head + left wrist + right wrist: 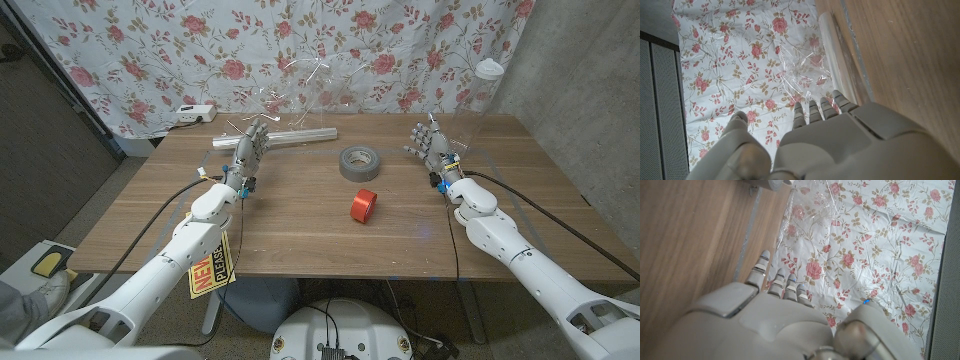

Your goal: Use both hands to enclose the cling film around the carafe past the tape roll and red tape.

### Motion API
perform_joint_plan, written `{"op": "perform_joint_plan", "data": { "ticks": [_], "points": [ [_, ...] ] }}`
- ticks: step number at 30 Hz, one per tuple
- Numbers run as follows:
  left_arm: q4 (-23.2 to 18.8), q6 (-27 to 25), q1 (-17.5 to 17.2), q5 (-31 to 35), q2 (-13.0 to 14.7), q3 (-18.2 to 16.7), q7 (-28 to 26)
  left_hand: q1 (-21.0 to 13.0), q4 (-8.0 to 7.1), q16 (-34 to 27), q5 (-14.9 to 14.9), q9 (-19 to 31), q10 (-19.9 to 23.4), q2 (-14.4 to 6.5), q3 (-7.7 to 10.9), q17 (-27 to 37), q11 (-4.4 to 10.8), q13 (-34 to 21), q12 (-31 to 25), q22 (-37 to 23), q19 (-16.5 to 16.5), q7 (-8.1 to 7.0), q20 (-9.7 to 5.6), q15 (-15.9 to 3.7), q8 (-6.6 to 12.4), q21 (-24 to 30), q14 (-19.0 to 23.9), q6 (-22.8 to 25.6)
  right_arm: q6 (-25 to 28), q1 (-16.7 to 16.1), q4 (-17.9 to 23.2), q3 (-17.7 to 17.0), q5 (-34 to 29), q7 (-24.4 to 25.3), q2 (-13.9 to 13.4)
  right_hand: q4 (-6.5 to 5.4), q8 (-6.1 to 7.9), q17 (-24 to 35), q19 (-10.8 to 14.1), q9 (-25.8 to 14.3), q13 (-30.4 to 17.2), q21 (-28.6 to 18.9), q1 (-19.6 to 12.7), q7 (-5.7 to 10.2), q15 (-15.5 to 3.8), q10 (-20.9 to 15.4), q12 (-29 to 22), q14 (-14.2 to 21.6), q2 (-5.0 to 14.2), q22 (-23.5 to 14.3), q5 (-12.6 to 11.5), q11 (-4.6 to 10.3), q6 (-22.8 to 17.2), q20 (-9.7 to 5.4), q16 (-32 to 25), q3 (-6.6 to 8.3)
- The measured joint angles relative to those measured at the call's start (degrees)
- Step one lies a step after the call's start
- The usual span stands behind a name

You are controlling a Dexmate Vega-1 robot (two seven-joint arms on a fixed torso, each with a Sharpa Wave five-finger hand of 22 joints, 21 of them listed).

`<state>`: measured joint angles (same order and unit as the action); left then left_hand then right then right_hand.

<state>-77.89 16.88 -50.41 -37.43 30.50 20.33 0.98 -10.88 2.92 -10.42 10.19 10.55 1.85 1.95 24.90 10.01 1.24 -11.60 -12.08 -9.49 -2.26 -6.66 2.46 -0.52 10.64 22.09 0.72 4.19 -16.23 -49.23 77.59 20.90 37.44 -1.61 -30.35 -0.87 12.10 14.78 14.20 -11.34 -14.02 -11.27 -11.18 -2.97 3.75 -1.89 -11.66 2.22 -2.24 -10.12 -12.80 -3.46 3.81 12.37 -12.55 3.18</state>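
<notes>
One red tape roll [363, 205] nearest, one grey duct tape roll [360, 162] just beyond it, two raised hands flanking, left hand [248, 150] and right hand [430, 148], fingers spread and holding nothing, then one cling film roll [290, 135] at the table's [300, 230] far edge with its sheet lifted behind it, and one clear carafe [310, 95] apart at the right.

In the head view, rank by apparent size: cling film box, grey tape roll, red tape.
Largest to smallest as they look:
1. cling film box, the longest, though thin
2. grey tape roll
3. red tape, the smallest, despite lying nearer the camera
</notes>
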Motion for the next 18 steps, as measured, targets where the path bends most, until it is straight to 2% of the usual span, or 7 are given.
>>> {"op": "perform_joint_plan", "data": {
  "ticks": [2, 5, 7, 10, 13, 18],
  "points": [
    [0.1, 0.2, 0.0, 0.0, 0.0, 0.0, 0.3, 0.0, 0.0, 0.0, 0.0, 0.0, 0.1, 0.0, 0.0, 0.0, 0.11, 0.0, -0.2, 0.0, 0.0, 0.04, -0.03, 0.0, 0.0, -0.3, 0.0, 0.0, 0.0, -0.1, 0.3, 0.0, -0.1, 0.1, -0.2, 0.24, 0.0, -0.1, 0.0, 0.0, 0.2, 0.0, 0.0, 0.02, -0.17, 0.0, 0.0, -0.8, 0.0, 0.0, 0.0, 0.0, 0.0, 0.0, 0.0, 0.24],
    [0.9, 0.8, 0.6, 0.0, -0.1, 0.0, 0.9, 0.0, 0.18, 0.0, 0.0, 0.0, 1.1, 0.0, 0.18, 0.0, -0.1, 0.0, -0.4, 0.0, 0.8, 0.62, -1.79, -0.41, 0.61, -0.7, 0.4, 1.5, 0.2, -0.1, 0.8, 0.0, -0.6, 0.4, -0.4, 0.24, 0.0, -0.2, -0.2, 0.0, 0.4, 0.2, -0.2, 0.21, -0.04, 0.3, 0.0, -1.8, -0.17, 0.0, 0.0, -0.31, 0.2, 0.07, 0.4, 0.24],
    [0.9, 1.0, 0.6, 0.0, -0.1, 0.0, 1.1, 0.0, 0.24, 0.0, 0.0, 0.0, 1.1, 0.0, 0.24, 0.0, -0.11, 0.0, -0.4, 0.0, 1.1, 0.73, -2.17, -0.42, 0.61, -0.8, 0.4, 1.6, 0.2, 0.0, 0.9, 0.0, -0.6, 0.4, -0.5, 0.43, 0.0, -0.6, -2.9, 0.0, 0.6, 1.0, -0.7, 0.21, -0.1, 0.5, 0.0, -4.2, -0.05, 0.1, 0.0, -0.54, 0.2, -0.09, 1.2, 0.05],
    [1.4, 1.1, 0.8, 0.1, -0.2, 0.1, 1.2, 0.0, 0.26, 0.0, 0.0, 0.0, 1.1, 0.0, 0.22, 0.0, -0.11, 0.0, -0.4, 0.0, 1.1, 0.18, -2.17, -1.05, 0.37, -1.1, 0.4, 1.0, 0.3, 0.4, 0.9, 0.2, -1.3, 0.6, -0.5, 0.88, 0.0, -1.1, -5.3, 0.1, 1.0, 1.1, -0.9, 0.21, -1.32, 0.8, 0.0, -6.8, 0.15, 0.3, 0.0, -0.84, 0.2, -0.14, 1.8, 0.07],
    [1.2, 1.1, 0.8, 0.5, 0.1, 0.1, 1.1, 0.0, 0.49, 0.0, 0.0, 0.0, 1.1, 0.0, -0.01, 0.0, -0.11, 0.1, -0.4, 0.0, 1.1, 0.42, -2.17, -1.05, 0.37, -1.4, 0.4, 0.6, 0.3, 0.8, 0.9, 0.3, -1.6, 0.7, -0.5, 0.88, 0.0, -1.2, -5.8, 0.2, 1.3, 1.1, -0.9, 0.34, -1.89, 1.4, 0.2, -7.4, 0.15, 0.3, 0.0, -0.95, 0.1, -0.46, 1.8, 0.07],
    [0.3, 0.8, 0.3, 0.9, 0.7, 0.2, 0.8, 0.0, 0.49, 0.0, 0.0, 0.0, 1.1, 0.0, -0.01, 0.0, -0.11, 0.2, -0.4, 0.0, 1.1, 0.74, -2.17, -1.05, 0.38, -1.4, 0.4, 0.9, 0.4, 1.8, 0.4, 0.7, -2.1, 0.4, -0.8, 1.21, -0.41, -1.7, -7.7, 0.2, 1.5, 1.1, -1.5, 0.24, -2.28, 3.4, 0.7, -9.2, 0.16, 0.3, 0.0, -1.02, 0.2, -2.37, 1.8, 0.08]
  ]
}}
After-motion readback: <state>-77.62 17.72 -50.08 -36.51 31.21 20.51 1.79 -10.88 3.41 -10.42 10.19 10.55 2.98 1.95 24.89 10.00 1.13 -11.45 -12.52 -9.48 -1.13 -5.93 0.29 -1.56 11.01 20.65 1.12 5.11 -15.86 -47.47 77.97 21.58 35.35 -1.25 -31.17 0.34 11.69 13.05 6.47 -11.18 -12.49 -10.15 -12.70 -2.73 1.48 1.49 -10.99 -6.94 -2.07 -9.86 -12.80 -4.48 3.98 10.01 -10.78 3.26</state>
